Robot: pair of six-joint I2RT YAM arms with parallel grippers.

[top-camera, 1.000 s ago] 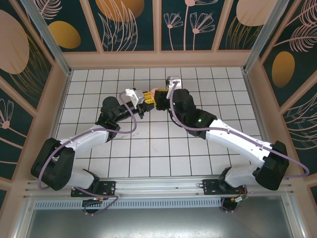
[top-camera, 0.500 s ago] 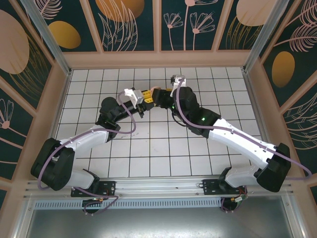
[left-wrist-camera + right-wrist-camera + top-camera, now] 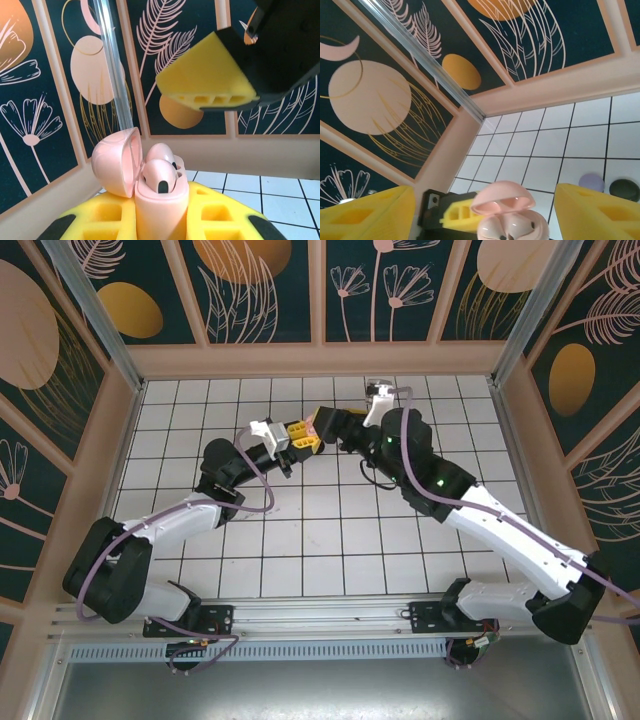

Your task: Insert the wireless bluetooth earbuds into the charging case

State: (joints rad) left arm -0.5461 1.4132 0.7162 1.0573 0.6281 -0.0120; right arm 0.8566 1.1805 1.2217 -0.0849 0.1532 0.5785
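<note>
Nearest us, the left gripper (image 3: 160,227) has its yellow foam pads (image 3: 220,212) clamped narrowly on the pale pink rounded plastic charging case (image 3: 161,205), holding it upright above the white tiled floor (image 3: 260,190). The two pale pink stemmed earbuds (image 3: 159,172) sit one behind the other in its wells, stems down along the case's upright axis, and we judge them seated or nearly so. The hinged lid (image 3: 116,162) stands open, tipped to the left in the left wrist view, so the free approach is from above and from the right. There the right gripper (image 3: 340,427) hangs, jaws spread wide and holding nothing, one yellow pad (image 3: 207,75) above the case and clear of it. Beyond, a small lilac rounded object (image 3: 592,181) and a dark one (image 3: 624,189) lie on the tiles, well apart from both grippers. The panelled walls (image 3: 535,30) stand farther still.
</note>
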